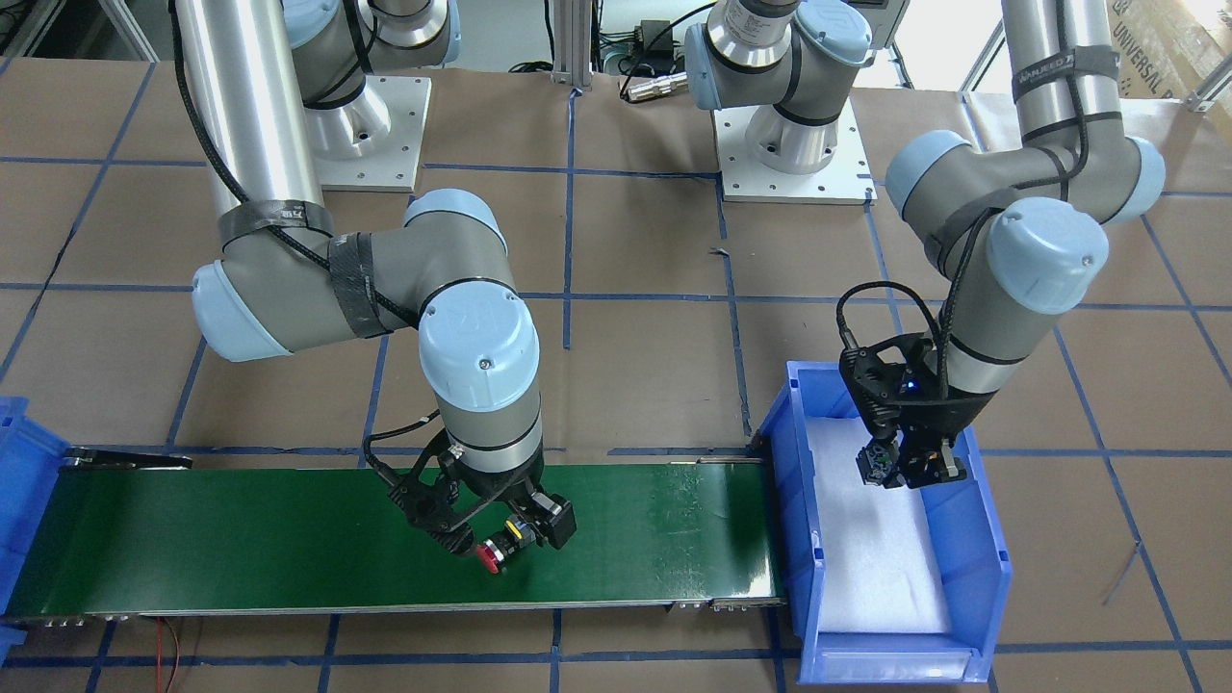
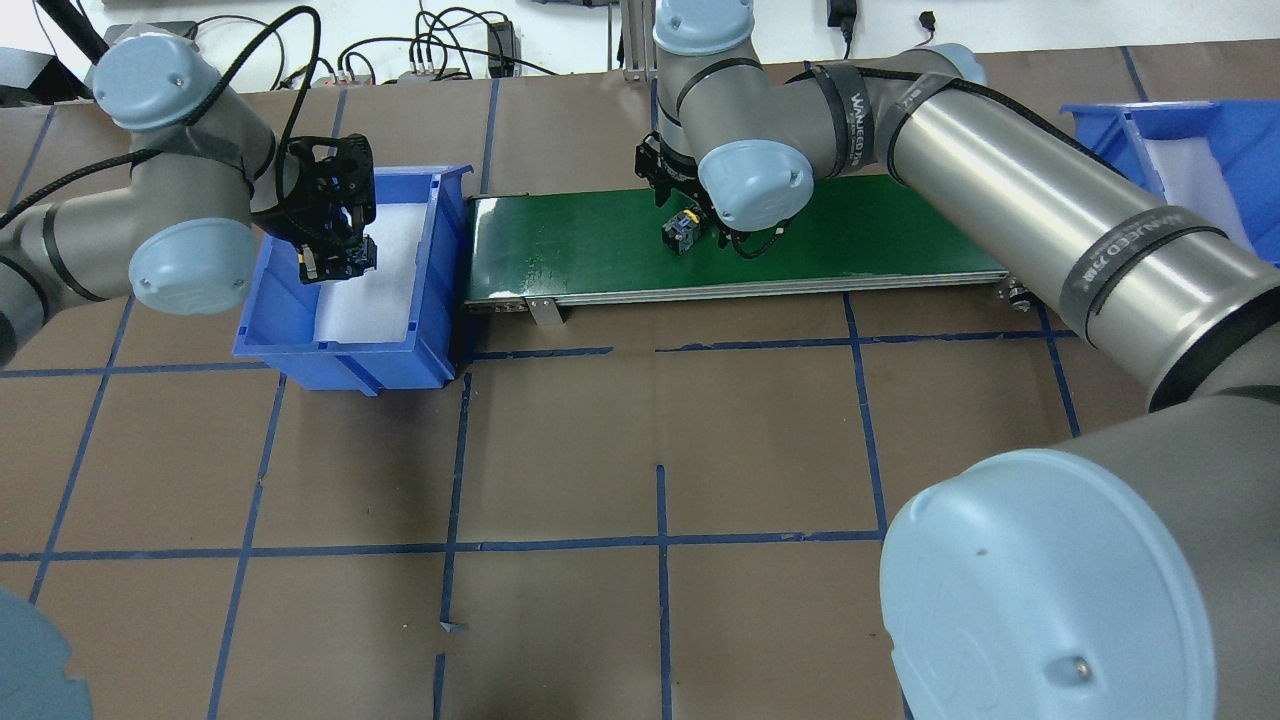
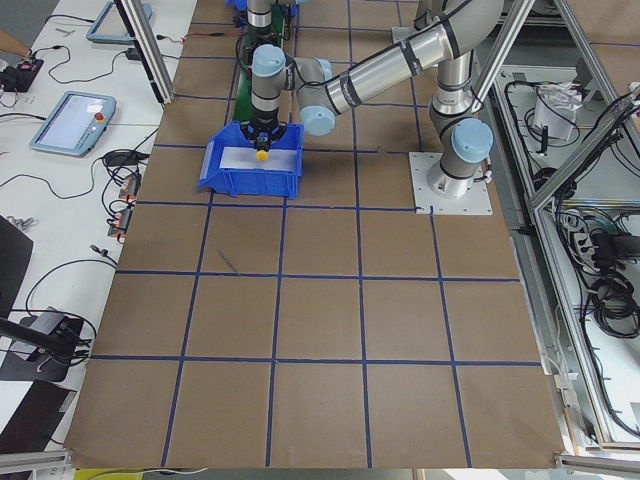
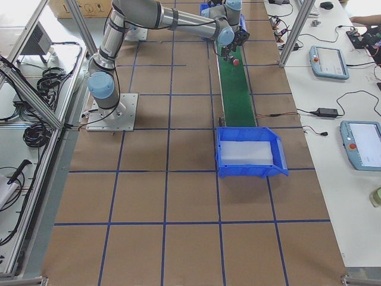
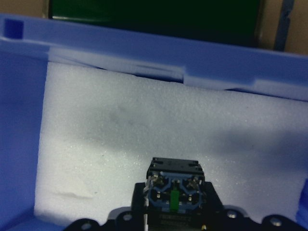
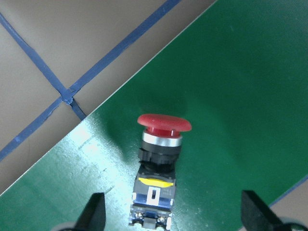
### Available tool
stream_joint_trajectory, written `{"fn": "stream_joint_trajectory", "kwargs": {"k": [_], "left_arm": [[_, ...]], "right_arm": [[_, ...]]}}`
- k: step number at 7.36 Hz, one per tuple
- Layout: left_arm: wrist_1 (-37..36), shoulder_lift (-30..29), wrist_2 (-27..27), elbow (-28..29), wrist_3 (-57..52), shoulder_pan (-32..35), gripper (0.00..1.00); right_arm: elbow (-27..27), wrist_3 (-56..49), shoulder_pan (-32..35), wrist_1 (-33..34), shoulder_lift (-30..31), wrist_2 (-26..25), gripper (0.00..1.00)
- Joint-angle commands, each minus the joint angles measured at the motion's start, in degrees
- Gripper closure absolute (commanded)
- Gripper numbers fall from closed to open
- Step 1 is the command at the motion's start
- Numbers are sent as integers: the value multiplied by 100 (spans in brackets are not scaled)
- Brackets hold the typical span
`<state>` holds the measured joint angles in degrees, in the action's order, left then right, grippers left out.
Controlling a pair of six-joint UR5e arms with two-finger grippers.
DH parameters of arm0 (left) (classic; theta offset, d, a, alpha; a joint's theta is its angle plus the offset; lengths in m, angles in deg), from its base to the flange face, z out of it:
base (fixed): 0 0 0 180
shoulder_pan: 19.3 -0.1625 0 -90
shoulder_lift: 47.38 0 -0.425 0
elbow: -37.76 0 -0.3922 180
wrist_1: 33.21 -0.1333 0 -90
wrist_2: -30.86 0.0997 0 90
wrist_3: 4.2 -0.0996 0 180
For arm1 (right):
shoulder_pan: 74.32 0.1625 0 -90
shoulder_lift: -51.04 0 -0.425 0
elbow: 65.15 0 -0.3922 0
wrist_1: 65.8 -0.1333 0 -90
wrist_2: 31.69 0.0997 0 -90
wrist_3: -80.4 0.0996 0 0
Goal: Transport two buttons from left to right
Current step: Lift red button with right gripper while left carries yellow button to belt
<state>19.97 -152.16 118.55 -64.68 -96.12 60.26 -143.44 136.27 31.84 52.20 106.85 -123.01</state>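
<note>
So the right gripper [image 1: 508, 536] hangs over the long green conveyor belt [image 2: 880, 225], jaws spread wide. Its fingers [image 6: 95, 211] sit either side of the red mushroom-capped push-button switch [image 6: 161, 149], not touching it. That switch lies flat on the belt, cap pointing to 12 o'clock in the right wrist view. The left gripper [image 1: 910, 469] is clamped on the yellow-capped push-button switch [image 5: 174, 190], above the white foam pad [image 5: 120, 134] in the blue plastic bin [image 2: 345, 355], which sits at the belt's 9 o'clock end in the overhead view.

WANJEED marks the right arm's strap [image 2: 1120, 258]; UNIVERSAL, a cardboard box [image 1: 1165, 38]
</note>
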Motion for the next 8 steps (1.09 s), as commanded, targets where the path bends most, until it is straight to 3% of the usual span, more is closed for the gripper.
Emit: {"fn": "stream_joint_trajectory", "kwargs": {"k": [1,2,5,6,8], "left_arm": [[412,439,11,49,286,33,96],[413,353,3,232,602,103,96],[440,46,-15,646,1637,699,96],[405,-25,11,707,2017,945,96],[404,-357,275,962,2449,1324,96]], "right_arm": [[-11,-6,18,21,-62,-9,0],[-46,-93,-8,48,-105,-209,6],[-55,-304,-52,13,-97,-176,76],[-46,-305,-52,13,-88,-168,89],[-28,-436,-87,4,-54,-185,93]]}}
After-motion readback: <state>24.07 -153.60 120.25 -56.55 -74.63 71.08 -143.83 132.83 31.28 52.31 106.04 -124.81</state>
